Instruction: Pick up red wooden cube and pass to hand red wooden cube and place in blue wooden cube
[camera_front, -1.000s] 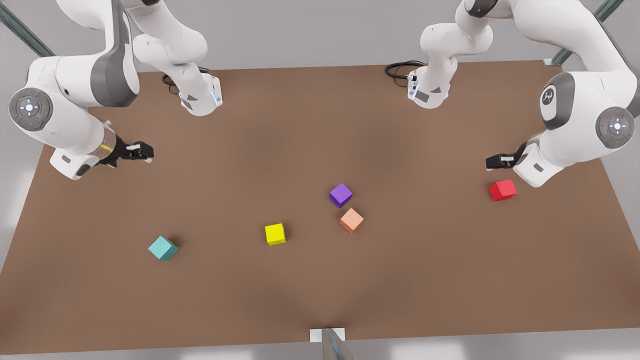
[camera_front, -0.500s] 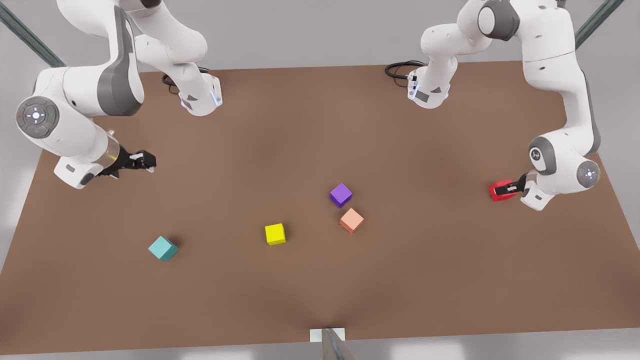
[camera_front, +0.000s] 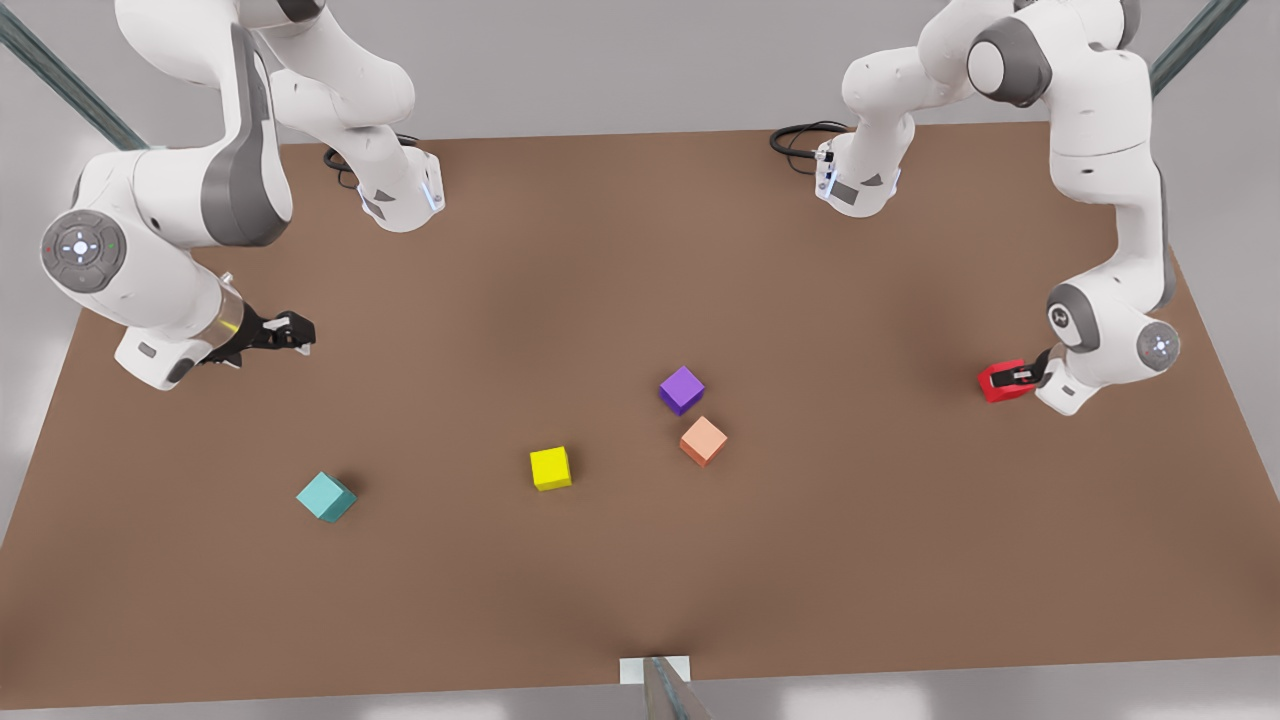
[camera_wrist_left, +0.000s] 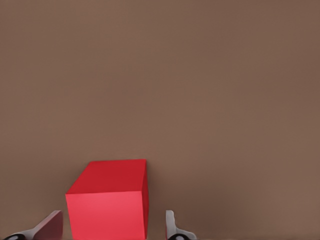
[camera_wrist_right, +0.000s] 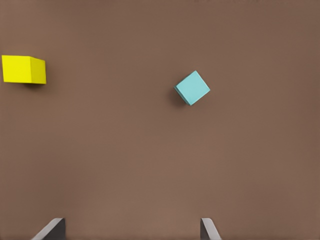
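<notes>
The red wooden cube (camera_front: 996, 383) (camera_wrist_left: 107, 205) rests on the brown table (camera_front: 600, 260) near the front view's right edge. My left gripper (camera_front: 1012, 378) (camera_wrist_left: 111, 229) is down at it, open. Its fingers (camera_wrist_left: 50, 227) stand on either side of the cube, with a small gap on each side. The blue wooden cube (camera_front: 325, 497) (camera_wrist_right: 192, 88), teal in colour, lies at the front view's lower left. My right gripper (camera_front: 295, 332) (camera_wrist_right: 131, 229) hovers open and empty above the table, up and to the left of the teal cube in the front view.
A yellow cube (camera_front: 550, 468) (camera_wrist_right: 23, 69), a purple cube (camera_front: 681, 389) and a salmon-orange cube (camera_front: 703, 440) sit around the table's middle. Both arm bases (camera_front: 400, 195) stand at the far edge, with black cables (camera_front: 800, 137) by both.
My left arm has dropped from above the red cube to table level, its fingers now straddling the cube. My right gripper has drifted slightly downward in the front view.
</notes>
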